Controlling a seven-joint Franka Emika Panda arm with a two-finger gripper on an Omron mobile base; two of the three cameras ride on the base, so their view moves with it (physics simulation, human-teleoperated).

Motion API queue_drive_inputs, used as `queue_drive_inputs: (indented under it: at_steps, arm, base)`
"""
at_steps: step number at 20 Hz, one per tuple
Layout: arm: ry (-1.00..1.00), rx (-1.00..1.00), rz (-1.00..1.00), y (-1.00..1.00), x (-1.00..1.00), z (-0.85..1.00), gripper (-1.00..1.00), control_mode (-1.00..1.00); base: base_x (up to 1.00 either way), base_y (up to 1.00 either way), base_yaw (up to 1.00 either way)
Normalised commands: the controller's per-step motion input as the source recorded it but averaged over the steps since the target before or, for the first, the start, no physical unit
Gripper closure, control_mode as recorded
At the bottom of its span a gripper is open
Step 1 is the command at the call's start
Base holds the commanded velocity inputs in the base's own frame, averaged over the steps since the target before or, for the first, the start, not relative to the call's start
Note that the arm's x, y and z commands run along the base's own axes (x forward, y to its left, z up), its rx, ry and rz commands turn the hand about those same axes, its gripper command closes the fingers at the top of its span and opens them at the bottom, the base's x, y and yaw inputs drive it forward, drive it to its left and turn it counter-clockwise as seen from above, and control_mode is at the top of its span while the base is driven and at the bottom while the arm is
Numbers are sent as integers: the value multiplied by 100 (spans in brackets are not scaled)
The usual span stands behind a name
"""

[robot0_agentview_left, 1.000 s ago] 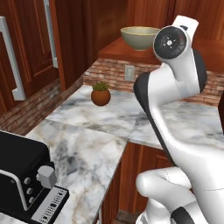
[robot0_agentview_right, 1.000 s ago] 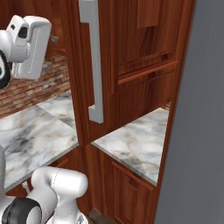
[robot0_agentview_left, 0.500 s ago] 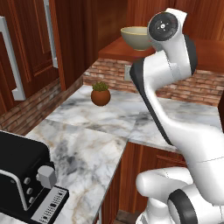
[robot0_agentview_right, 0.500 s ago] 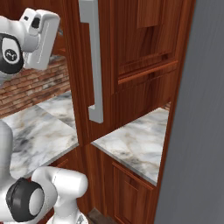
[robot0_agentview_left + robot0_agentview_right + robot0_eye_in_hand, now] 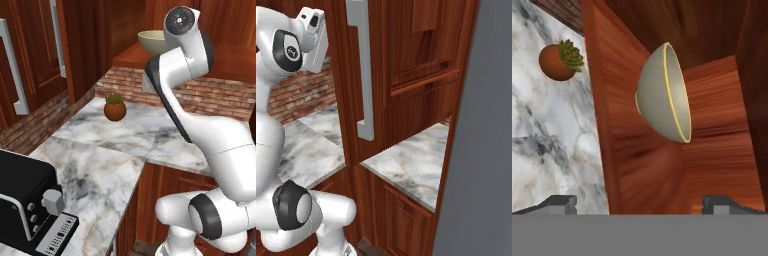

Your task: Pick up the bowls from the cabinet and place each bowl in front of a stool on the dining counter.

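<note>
Since the earlier frames we have swung our arm leftward and upward, bringing the wrist toward the cabinet shelf [image 5: 220, 62] while the base stays put.

Item: grey-olive bowl [image 5: 662, 93], with pale yellowish rim. Location: upright on the cabinet shelf, near its front edge, alone; we see no second bowl beside it. It sits where we can reach it from the open front.

Item: gripper [image 5: 646, 202]. Location: in front of the bowl and apart from it, pointed along the shelf. Jaws stand wide apart and hold nothing; both finger tips flank the line toward the bowl, which we judge is the approach for taking its rim or wall.

Item: terracotta plant pot [image 5: 115, 108]. Location: below the shelf, on the marble worktop [image 5: 135, 135] against the brick wall. Not part of our task.

Item: black coffee machine. Location: well below and away from the shelf, at the worktop's near end.

Status: bowl not yet taken; neither stool nor dining counter in sight.
</note>
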Motion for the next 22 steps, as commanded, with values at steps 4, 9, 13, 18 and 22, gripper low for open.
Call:
queue_drive_inputs:
  at_steps: [4, 9, 13, 18, 22]
  arm:
    - [14, -1, 4, 0, 49, -6, -100, -100]
    - [3, 0, 0, 5, 47, 0, -100, -100]
    - [1, -1, 0, 2, 47, 0, -100, -100]
    - [0, 0, 0, -2, 36, -6, -100, -100]
    - [2, 0, 2, -1, 34, -12, -100, -100]
  base:
    - [0, 0, 0]
    - [0, 0, 0]
    - [0, 0, 0]
    - [0, 0, 0]
    - [0, 0, 0]
